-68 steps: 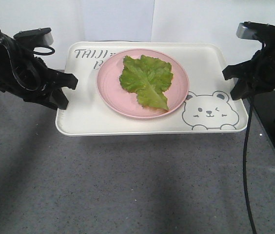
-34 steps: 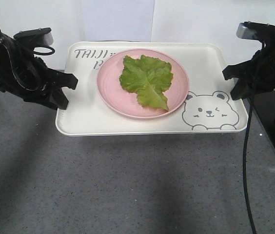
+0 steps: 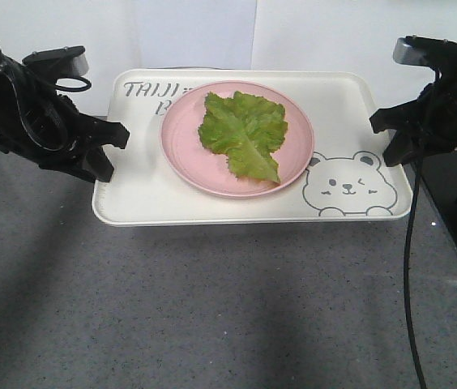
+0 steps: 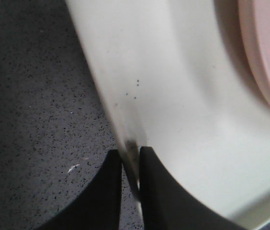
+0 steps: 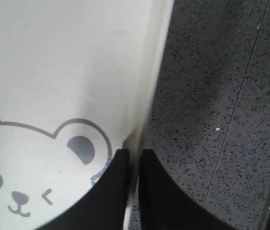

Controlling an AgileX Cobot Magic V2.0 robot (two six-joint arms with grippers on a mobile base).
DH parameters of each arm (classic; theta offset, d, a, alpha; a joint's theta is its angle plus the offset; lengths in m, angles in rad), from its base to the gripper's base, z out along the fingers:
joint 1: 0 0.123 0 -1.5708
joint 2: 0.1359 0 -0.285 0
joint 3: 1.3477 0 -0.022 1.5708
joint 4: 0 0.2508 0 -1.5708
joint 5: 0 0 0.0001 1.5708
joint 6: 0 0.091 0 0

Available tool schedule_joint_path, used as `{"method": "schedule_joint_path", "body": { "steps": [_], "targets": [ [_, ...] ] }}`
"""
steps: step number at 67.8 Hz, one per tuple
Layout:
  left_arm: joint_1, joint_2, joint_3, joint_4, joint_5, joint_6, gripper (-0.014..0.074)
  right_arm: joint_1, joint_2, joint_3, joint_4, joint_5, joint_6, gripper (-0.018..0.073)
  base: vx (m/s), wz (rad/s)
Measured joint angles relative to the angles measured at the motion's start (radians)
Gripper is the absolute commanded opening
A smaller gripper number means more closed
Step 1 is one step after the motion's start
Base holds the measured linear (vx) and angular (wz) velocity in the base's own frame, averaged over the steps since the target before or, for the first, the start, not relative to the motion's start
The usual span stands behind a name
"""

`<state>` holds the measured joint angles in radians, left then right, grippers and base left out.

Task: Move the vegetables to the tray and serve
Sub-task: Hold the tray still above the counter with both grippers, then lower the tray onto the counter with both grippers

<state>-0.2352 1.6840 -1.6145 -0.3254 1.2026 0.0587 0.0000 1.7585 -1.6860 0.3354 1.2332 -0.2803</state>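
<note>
Left gripper [image 4: 131, 158] clamped on the left rim of the tray [image 3: 131, 194]; wrist view shows both black fingers pinching the thin cream edge, one inside, one outside. Right gripper [image 5: 134, 160] likewise closed on the tray's right rim, just beside the bear drawing [image 5: 39, 163], fingers either side of the edge. Front view: left gripper [image 3: 103, 150] and right gripper [image 3: 395, 138] sit at opposite short ends of the tray.

Tray cream-white, rectangular, rounded corners, over a speckled dark grey worktop [image 3: 212, 308]; shadow along its near edge; it is raised above the worktop. Grey lettering at far left corner, partly covered by the pink plate [image 3: 184, 154].

Plate round, sits on the tray, left of the bear. Lettuce leaf [image 3: 245, 134] lies flat on the plate, green, crinkled, pale rib running toward its near tip
</note>
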Motion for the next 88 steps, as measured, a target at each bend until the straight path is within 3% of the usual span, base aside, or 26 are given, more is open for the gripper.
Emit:
{"method": "schedule_joint_path", "body": {
  "steps": [88],
  "targets": [
    [0.0,0.0,0.0,0.01,0.0,0.0,-0.0006,0.0,0.0,0.0,0.007,-0.001,0.0,-0.0006,0.0,0.0]
  ]
}}
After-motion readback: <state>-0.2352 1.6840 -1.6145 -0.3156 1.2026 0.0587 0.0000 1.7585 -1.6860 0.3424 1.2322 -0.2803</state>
